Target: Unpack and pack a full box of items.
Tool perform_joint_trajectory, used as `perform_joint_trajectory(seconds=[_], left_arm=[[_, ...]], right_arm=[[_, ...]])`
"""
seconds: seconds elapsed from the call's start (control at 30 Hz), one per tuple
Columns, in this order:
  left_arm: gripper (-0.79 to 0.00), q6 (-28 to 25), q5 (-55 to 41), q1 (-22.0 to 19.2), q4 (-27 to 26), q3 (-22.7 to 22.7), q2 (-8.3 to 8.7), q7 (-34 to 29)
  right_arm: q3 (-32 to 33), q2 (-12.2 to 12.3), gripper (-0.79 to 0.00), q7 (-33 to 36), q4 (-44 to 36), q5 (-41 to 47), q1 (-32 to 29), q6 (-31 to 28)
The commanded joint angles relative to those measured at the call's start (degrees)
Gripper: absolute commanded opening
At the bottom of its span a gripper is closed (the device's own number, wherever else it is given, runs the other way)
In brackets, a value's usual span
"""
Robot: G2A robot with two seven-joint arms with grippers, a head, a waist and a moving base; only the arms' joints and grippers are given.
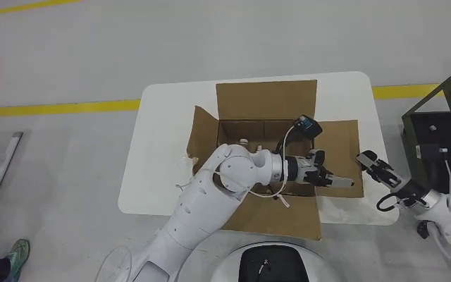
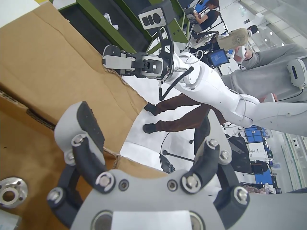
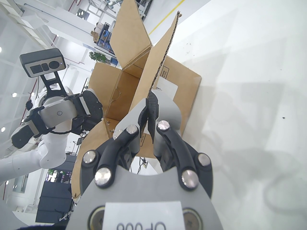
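Note:
An open cardboard box (image 1: 264, 99) stands on the white table (image 1: 162, 155) with its flaps spread out. My left arm lies across the box, and its left gripper (image 1: 337, 180) hangs open over the right-hand flap (image 1: 347, 141) with nothing between its fingers (image 2: 82, 120). My right gripper (image 1: 368, 161) is at that flap's outer edge. In the right wrist view the right gripper (image 3: 150, 105) is shut on the flap's corrugated edge (image 3: 165, 56), and the open left gripper (image 3: 56, 123) hovers beside the box. The box's inside is mostly hidden by my left arm.
A green metal rack (image 1: 430, 127) stands just off the table's right end, close behind my right arm. The table's right edge (image 1: 380, 134) runs near the flap. The left part of the table is bare.

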Motion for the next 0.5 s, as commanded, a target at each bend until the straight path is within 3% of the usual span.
perform_joint_trajectory(seconds=[0.0,0.07,0.27,0.47], left_arm=[[0.000,1.13,1.86,-0.03,-0.78,-0.67,0.23,0.20],[0.000,3.38,4.69,-0.16,-1.55,-1.69,0.63,-0.25],[0.000,17.52,16.24,0.79,-4.81,-5.23,2.48,-6.46],[0.000,26.16,28.08,1.27,-6.73,-4.74,3.75,-16.18]], right_arm=[[0.08,-0.02,-0.785,-0.17,-0.09,0.00,-0.07,-0.11],[0.22,-0.04,-0.785,-0.38,-0.23,0.16,-0.23,-0.29],[0.77,-0.08,-0.785,-0.73,-1.59,0.57,-0.62,-1.68],[1.31,-0.11,-0.785,-1.11,-2.83,-0.02,-0.97,-1.87]])
